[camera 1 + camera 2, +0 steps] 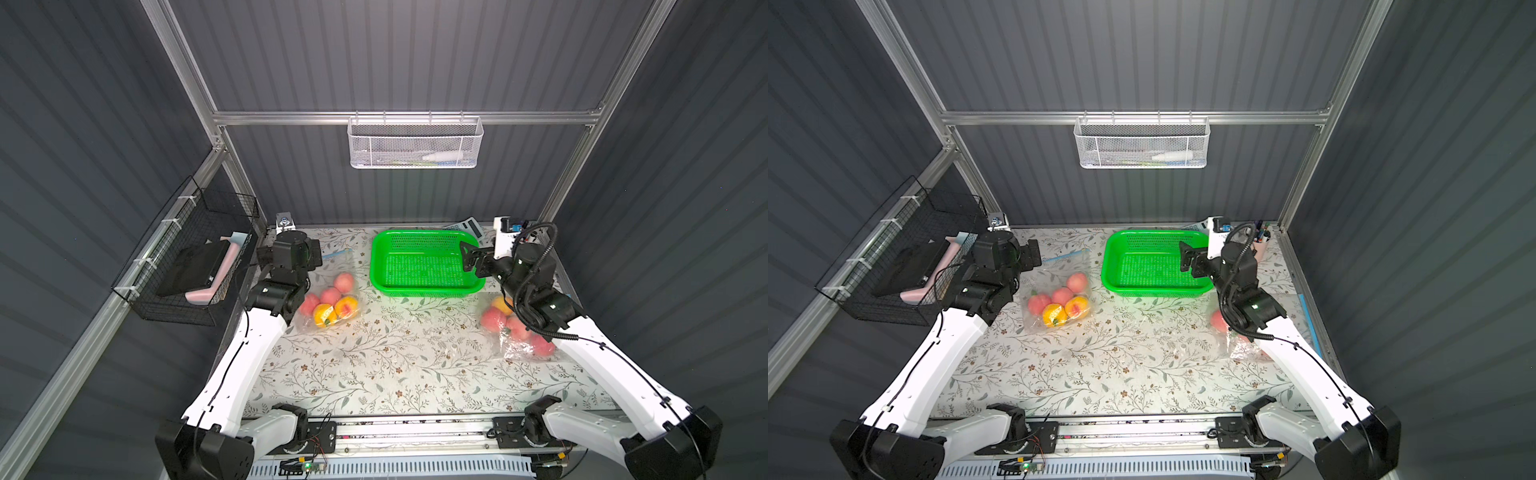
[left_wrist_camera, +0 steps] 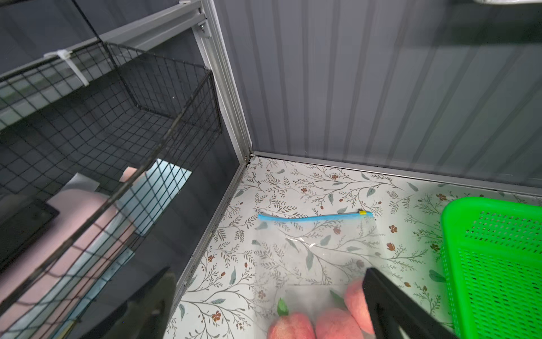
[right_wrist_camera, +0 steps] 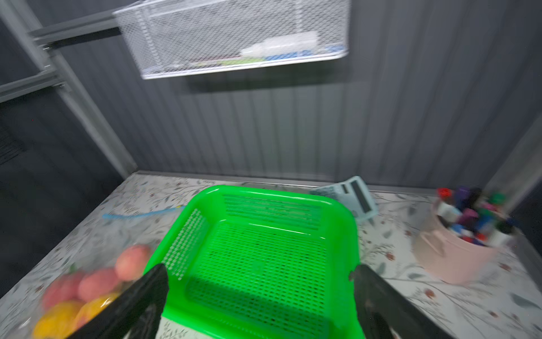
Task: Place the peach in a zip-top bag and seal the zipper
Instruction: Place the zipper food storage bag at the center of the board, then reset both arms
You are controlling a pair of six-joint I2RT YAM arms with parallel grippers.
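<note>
A clear zip-top bag (image 1: 337, 266) lies at the back left of the table, with several pink and yellow peaches (image 1: 331, 296) inside. Its blue zipper strip (image 2: 313, 217) lies flat, and a yellow slider (image 2: 362, 212) sits at one end. My left gripper (image 1: 318, 255) hovers above this bag, open and empty; in the left wrist view its fingers stand wide apart above the peaches (image 2: 337, 324). My right gripper (image 1: 469, 258) hangs open and empty over the green basket's right side. A second clear bag (image 1: 515, 351) of peaches (image 1: 494, 320) lies partly under my right arm.
An empty green basket (image 1: 424, 291) stands at the back centre. A black wire basket (image 1: 187, 266) hangs on the left wall and a white mesh one (image 1: 415, 141) on the back wall. A calculator (image 3: 349, 193) and a pink cup of pens (image 3: 457, 255) sit at the back right.
</note>
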